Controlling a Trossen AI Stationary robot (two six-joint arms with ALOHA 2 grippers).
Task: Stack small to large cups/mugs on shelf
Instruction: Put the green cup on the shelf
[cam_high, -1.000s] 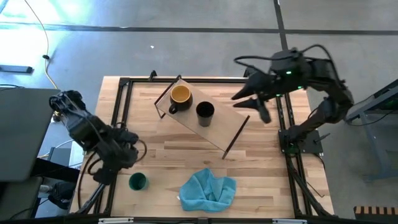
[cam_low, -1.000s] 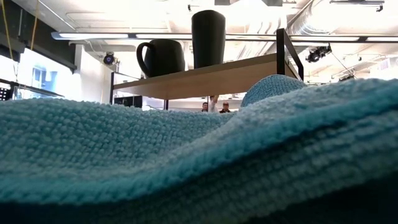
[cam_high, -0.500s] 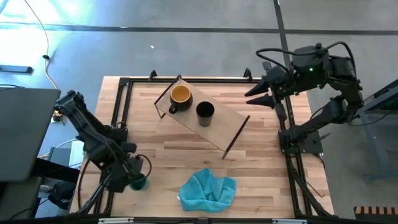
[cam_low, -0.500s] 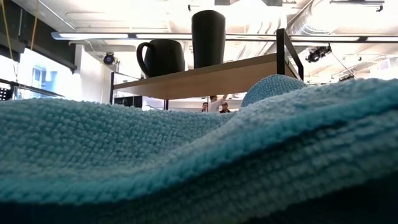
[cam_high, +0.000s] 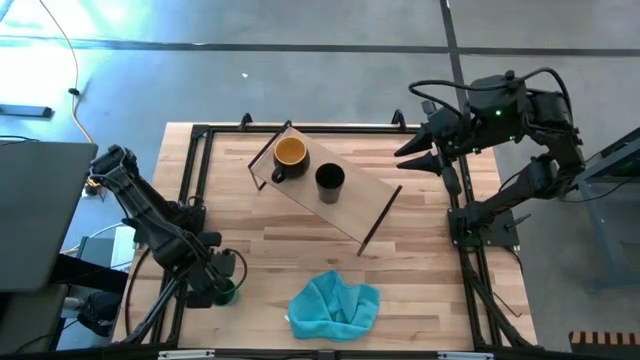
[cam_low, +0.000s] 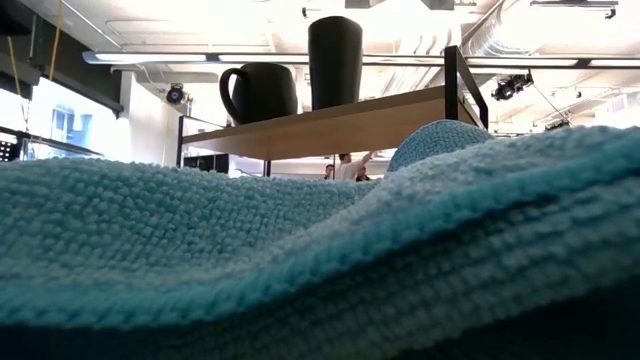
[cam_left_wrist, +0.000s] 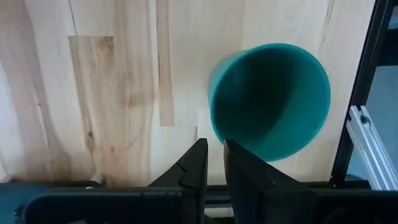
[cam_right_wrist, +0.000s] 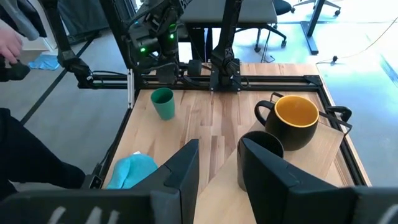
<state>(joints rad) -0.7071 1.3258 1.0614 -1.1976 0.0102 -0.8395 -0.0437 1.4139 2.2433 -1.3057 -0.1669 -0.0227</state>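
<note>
The green cup (cam_high: 227, 294) stands upright on the tabletop near the near-left corner; it also shows in the left wrist view (cam_left_wrist: 273, 99) and the right wrist view (cam_right_wrist: 163, 102). My left gripper (cam_high: 214, 287) hangs over it pointing down, its fingers almost together (cam_left_wrist: 213, 144) at the cup's rim. The yellow-orange mug (cam_high: 290, 153) and the black cup (cam_high: 330, 180) stand on the light wooden shelf (cam_high: 350, 205). My right gripper (cam_high: 418, 158) is open and empty (cam_right_wrist: 217, 149), raised beyond the shelf's right end. My left gripper comes from above, pointing down. One fingertip (cam_left_wrist: 229, 147) stands at the near part of the green cup's rim (cam_left_wrist: 219, 134). Table shows in the narrow gap between the fingers. I cannot tell whether the fingertip touches the rim.
A crumpled teal-blue cloth (cam_high: 335, 303) lies near the table's front edge and fills most of the low view (cam_low: 320, 260). Black rails (cam_high: 190, 200) frame the tabletop. Bare wood lies between the cloth, the cup and the shelf. People show in the room beyond.
My left gripper has gone toward the table's near edge and down, ending over the green cup. My right gripper has drawn back from the shelf toward the table's right edge. The cups and the shelf have stayed where they were.
</note>
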